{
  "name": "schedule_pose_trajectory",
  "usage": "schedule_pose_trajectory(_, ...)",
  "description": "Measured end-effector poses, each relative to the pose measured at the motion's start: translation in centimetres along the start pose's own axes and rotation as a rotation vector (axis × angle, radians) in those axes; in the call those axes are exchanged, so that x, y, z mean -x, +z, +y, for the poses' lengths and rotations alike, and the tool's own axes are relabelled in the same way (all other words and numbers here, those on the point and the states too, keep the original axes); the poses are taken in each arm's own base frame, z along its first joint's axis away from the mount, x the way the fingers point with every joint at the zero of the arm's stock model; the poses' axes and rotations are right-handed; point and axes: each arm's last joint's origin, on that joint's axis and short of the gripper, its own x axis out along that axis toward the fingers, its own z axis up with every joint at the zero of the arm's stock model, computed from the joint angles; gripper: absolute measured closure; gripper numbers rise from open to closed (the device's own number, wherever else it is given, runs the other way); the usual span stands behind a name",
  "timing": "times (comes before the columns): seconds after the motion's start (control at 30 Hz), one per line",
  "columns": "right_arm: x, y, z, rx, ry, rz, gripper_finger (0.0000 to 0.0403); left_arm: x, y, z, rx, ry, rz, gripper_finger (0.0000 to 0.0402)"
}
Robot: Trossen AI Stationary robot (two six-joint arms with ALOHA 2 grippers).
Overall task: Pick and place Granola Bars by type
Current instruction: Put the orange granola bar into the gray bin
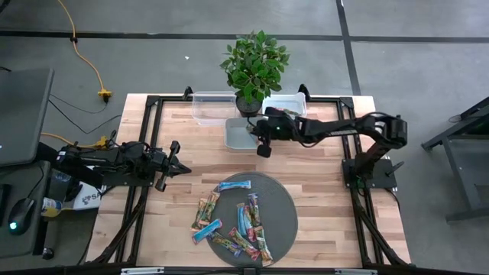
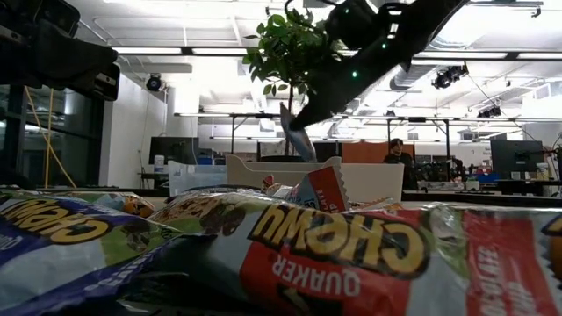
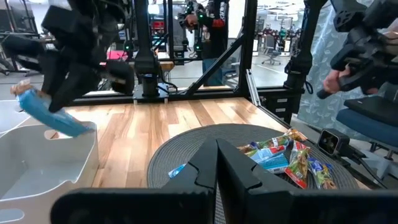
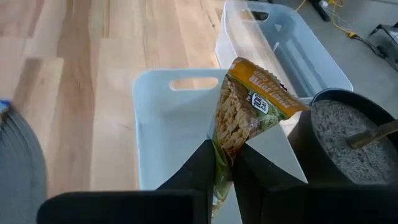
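Wooden desk (image 1: 321, 172), black frame around it, grey floor beyond.

Held bar (image 4: 245, 109): yellow-brown wrapper, pinched at its lower end between the closed fingers of the right gripper (image 4: 225, 165), standing up from them. It hangs over the middle bin (image 4: 180, 121), a white one with a handle slot; its top end reaches toward the next bin. From the left wrist camera the same bar looks blue (image 3: 53, 115) above that bin's wall.

Right gripper in the overhead view (image 1: 266, 136): arm stretched across the back of the desk, over the middle bin (image 1: 238, 136).

Other bars (image 1: 233, 218): roughly a dozen, blue, red-multicoloured and some yellow-brown, spread on the round grey mat (image 1: 286, 210) at the front of the desk, several overhanging its left edge. One blue bar (image 1: 233, 185) lies apart at the mat's top edge.

Bins: three in all; the second (image 1: 214, 105) at back left, the third (image 1: 286, 103) at back right.

Plant (image 1: 254, 65): potted, between the two back bins.

Left gripper (image 1: 170, 164): at the desk's left side, well apart from the mat, fingers closed and holding nothing.

Room behind: a person (image 2: 397, 151) far off.
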Motion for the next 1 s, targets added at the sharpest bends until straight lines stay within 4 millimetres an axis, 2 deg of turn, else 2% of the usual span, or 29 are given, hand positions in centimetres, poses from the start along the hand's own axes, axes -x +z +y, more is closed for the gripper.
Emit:
schedule_pose_trajectory(0.4, -1.4, -1.3, -0.2, 0.195, 0.006, 0.062, 0.0370, 0.0, 0.0, 0.0, 0.000, 0.001, 0.000, 0.0401)
schedule_pose_trajectory(0.73, -2.8, -3.2, 0.5, 0.184, 0.065, 0.166, 0.0370, 0.0, 0.0, 0.0, 0.000, 0.002, -0.001, 0.0401)
schedule_pose_trajectory(1.0, -2.9, -3.3, 0.5, 0.181, 0.080, 0.171, 0.0368, 0.0, 0.0, 0.0, 0.000, 0.005, 0.000, 0.0401)
